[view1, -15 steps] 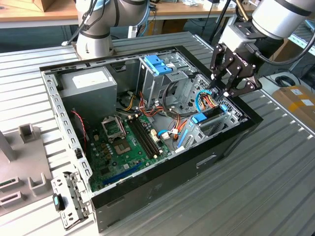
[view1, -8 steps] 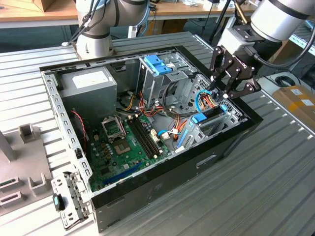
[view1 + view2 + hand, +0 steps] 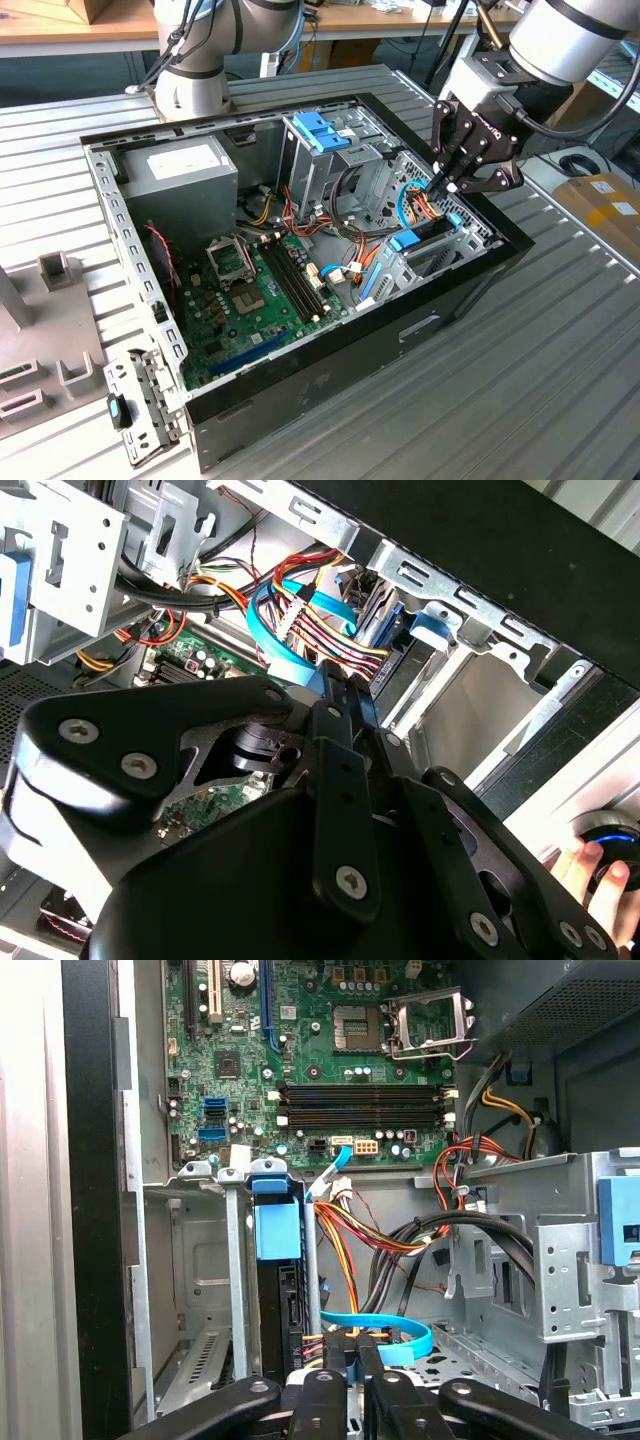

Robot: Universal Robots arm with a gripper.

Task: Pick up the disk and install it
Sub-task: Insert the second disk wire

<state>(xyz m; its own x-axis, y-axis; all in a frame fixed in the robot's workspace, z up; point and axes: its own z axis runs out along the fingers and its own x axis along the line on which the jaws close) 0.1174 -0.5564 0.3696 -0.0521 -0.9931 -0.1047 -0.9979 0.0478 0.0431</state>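
The disk [image 3: 428, 234] sits on edge in the drive bay at the exterior view's right end of the open computer case [image 3: 400, 330], its blue carrier end [image 3: 404, 241] facing the motherboard. In the first wrist view the disk [image 3: 285, 1305] is a dark slab under a blue tab. My gripper [image 3: 442, 185] hangs just above that bay, its fingers drawn together among the blue cable [image 3: 395, 1332] and coloured wires. In both wrist views the gripper [image 3: 354, 1348] [image 3: 335, 685] is apart from the disk [image 3: 388, 615], with nothing of the disk between the fingertips.
The green motherboard [image 3: 250, 300] lies on the case floor, with the power supply [image 3: 185, 170] in the far corner and an upright metal cage [image 3: 322, 150] topped by a blue tab. A second arm's base [image 3: 195, 80] stands behind. A person's hand [image 3: 590, 865] rests outside the case.
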